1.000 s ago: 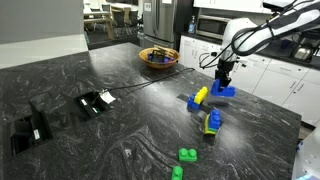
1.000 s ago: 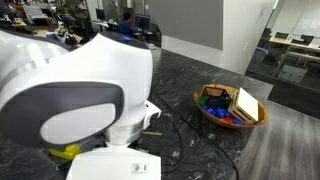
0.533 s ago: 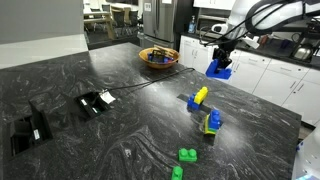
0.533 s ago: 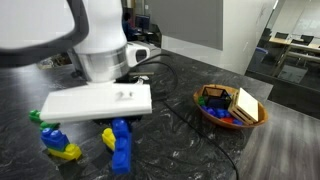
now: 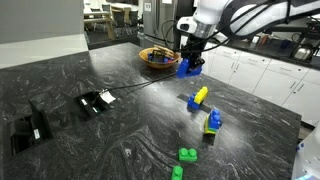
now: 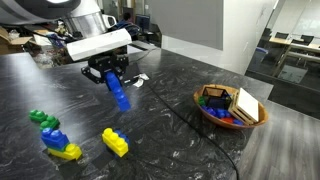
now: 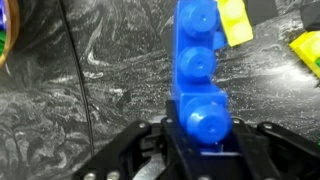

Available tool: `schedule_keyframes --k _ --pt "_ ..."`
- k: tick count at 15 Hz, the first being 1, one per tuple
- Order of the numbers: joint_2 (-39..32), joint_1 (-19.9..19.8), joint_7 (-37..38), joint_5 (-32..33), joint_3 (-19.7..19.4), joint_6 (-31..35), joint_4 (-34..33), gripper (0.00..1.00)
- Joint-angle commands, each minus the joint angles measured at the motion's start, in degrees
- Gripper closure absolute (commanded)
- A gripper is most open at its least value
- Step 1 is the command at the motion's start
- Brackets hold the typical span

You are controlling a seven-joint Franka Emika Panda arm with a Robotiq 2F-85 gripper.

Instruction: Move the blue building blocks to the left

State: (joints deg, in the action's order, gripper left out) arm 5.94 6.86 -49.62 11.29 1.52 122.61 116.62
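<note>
Studded blue plastic, glossy, stacked into a chunky little column: that's the blue building blocks, hanging tilted in the air over the counter, which is black stone with grey marbling. The hand is clamped on the column's top end, fingers tight against both sides. Wrist view shows the round studs up close, plus a yellow brick lying past them. Both exterior views catch the brown bowl full of toys, which the wrist view misses.
</note>
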Motion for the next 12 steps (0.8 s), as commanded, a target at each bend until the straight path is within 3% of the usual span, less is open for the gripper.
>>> schedule_keyframes --k 1,5,9,12 --pt "-6.98 1.41 -5.4 3.05 3.26 0.05 -6.62 0.89" --pt "-13.2 3.74 -11.93 2.15 7.73 1.2 -9.11 0.89" --pt "-16.59 4.42 -16.72 -0.2 10.97 4.67 -7.08 0.89" --pt "-17.46 3.38 -26.86 -4.73 12.99 6.83 -3.86 0.89"
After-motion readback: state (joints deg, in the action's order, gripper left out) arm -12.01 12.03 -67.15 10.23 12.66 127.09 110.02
